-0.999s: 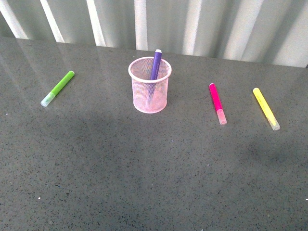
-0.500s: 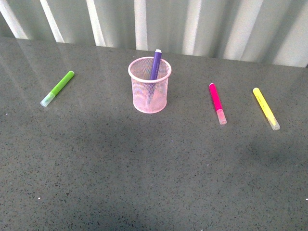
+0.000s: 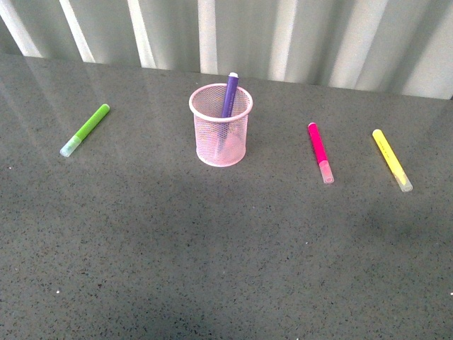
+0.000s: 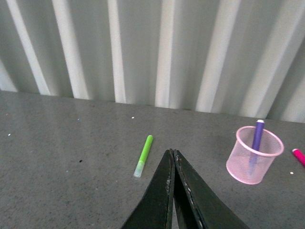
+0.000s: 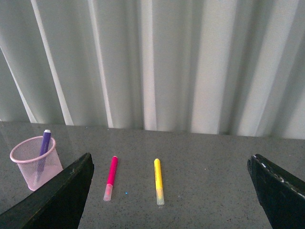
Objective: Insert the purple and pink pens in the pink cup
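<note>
Upper centre: pink mesh cup (image 3: 221,142) holding leaning purple marker (image 3: 230,88). Left gripper (image 4: 172,153) pinched closed, empty; right gripper (image 5: 170,160) spread wide, empty.

The front view looks down across the desk (image 3: 212,248) toward the pleated back wall (image 3: 241,35). Both wrist views sit lower, facing that wall past the left pincer (image 4: 172,153) and right pincer (image 5: 170,160). All three share the pink cup (image 3: 220,125) and its purple pen (image 3: 228,95).
</note>
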You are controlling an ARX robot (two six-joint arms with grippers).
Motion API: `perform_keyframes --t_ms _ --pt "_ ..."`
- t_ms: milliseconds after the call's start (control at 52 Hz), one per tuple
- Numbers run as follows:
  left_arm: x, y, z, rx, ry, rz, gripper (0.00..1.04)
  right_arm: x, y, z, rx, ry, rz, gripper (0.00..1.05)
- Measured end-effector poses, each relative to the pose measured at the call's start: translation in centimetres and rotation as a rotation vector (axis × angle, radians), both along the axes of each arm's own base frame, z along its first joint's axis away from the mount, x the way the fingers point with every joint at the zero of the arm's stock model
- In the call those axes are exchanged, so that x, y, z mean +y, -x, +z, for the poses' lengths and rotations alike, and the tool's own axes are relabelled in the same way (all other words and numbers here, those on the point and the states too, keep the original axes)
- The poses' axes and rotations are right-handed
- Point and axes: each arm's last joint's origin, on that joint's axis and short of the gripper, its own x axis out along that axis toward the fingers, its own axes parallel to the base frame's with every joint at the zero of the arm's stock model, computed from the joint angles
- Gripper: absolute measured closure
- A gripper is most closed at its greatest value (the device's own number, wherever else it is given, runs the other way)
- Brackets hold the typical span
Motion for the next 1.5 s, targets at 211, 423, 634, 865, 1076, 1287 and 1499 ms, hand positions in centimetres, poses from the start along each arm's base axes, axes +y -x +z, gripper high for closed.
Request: perform_keyframes --t_ms 211,423,634,865,1076,1287,1499 --pt "-0.1 0.8 0.3 -0.014 0.000 -0.006 1.01 0.0 0.0 0.0 0.000 0.000 0.000 0.07" --pt "-0.1 1.5 0.4 -0.017 0.000 -0.006 1.01 0.0 0.0 0.0 0.000 0.000 0.000 0.07" --pt "-0.1 2.1 0.4 -0.017 0.000 -0.006 1.01 0.0 0.0 0.0 0.000 0.000 0.000 0.07" --pt "-0.1 2.5 0.4 -0.017 0.000 -0.006 1.01 0.0 0.0 0.0 0.000 0.000 0.000 0.07" --pt "-0.1 3.0 0.4 -0.017 0.000 -0.006 1.01 0.0 0.0 0.0 0.000 0.000 0.000 0.07" --pt "-0.1 4.0 0.1 -0.013 0.000 -0.004 1.01 0.0 0.0 0.0 0.000 0.000 0.000 0.07" --pt "-0.1 4.0 0.1 -0.011 0.000 -0.005 0.98 0.0 0.0 0.0 0.000 0.000 0.000 0.07"
